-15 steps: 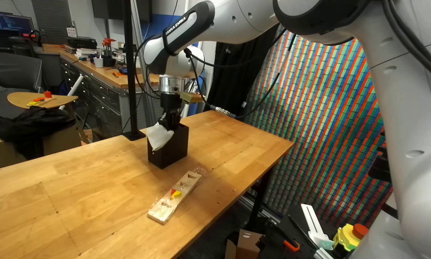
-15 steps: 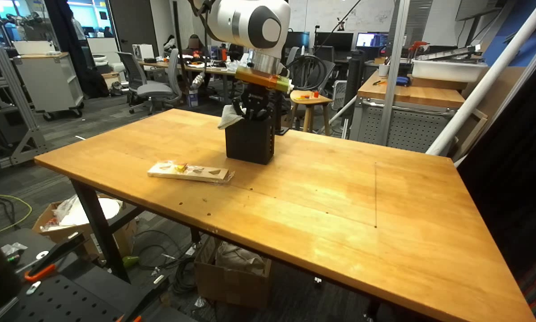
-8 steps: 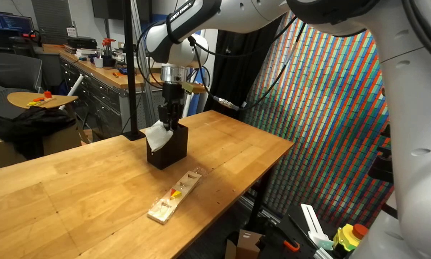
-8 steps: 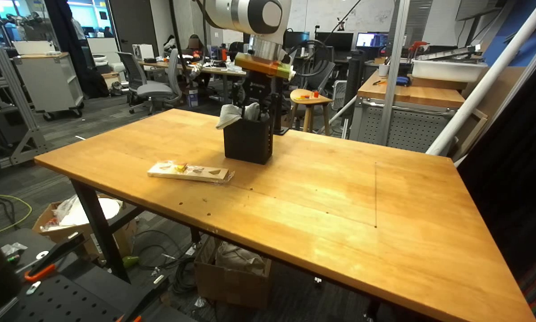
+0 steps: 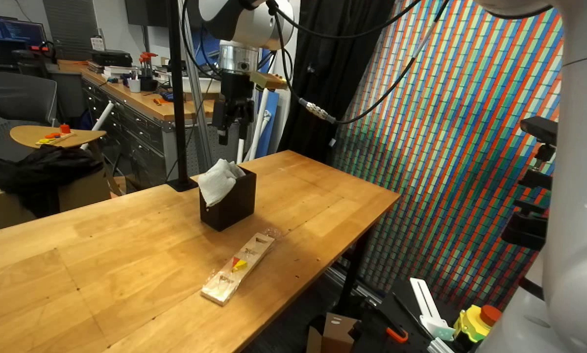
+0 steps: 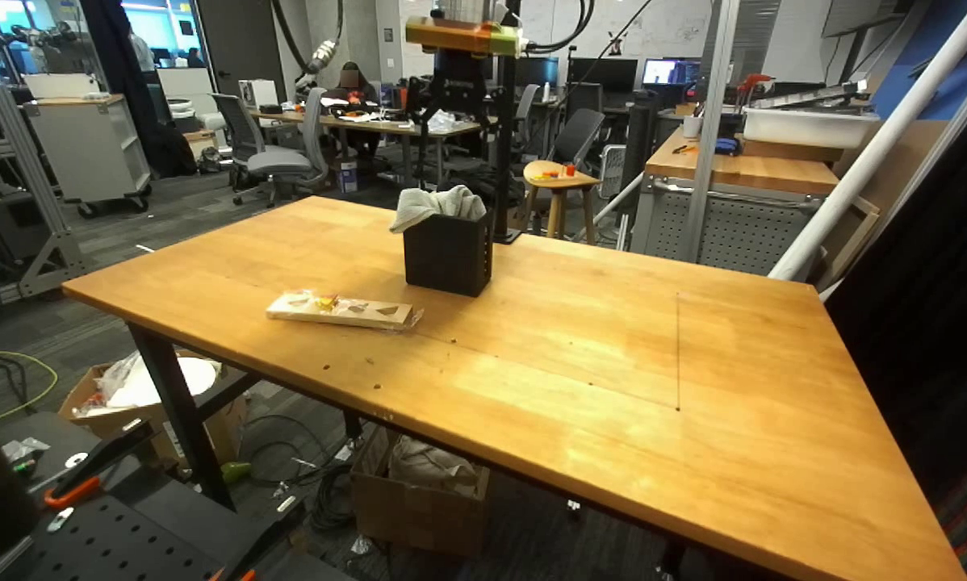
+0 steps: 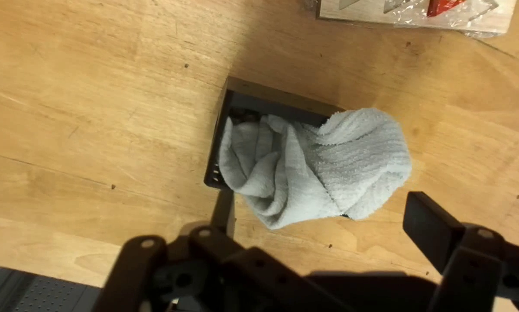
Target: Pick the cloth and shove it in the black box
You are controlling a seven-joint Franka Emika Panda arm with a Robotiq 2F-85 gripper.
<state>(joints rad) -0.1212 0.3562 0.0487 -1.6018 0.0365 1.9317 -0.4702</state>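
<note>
- Nearest, in the wrist view: tool (image 7: 328,221), jaws spread wide, gripping nothing; in both exterior views we see it hanging clear above the cloth (image 7: 355,164).
- Cloth: bunched and whitish, partly in the mouth of the black box (image 6: 447,258), part flopped over the rim outside. We can't tell how deep it goes.
- Black box: upright on the table (image 6: 653,363), perforations showing in a side wall.
- Light-wood strip (image 6: 341,312): flat on the table near the box, apart from it; we spot red and yellow pieces (image 5: 239,265) on it.
- Black post (image 5: 176,98): stands at the table edge, near the box.
- Farther back, we see a wooden stool (image 6: 562,184) with a red piece (image 6: 570,170) on top.
</note>
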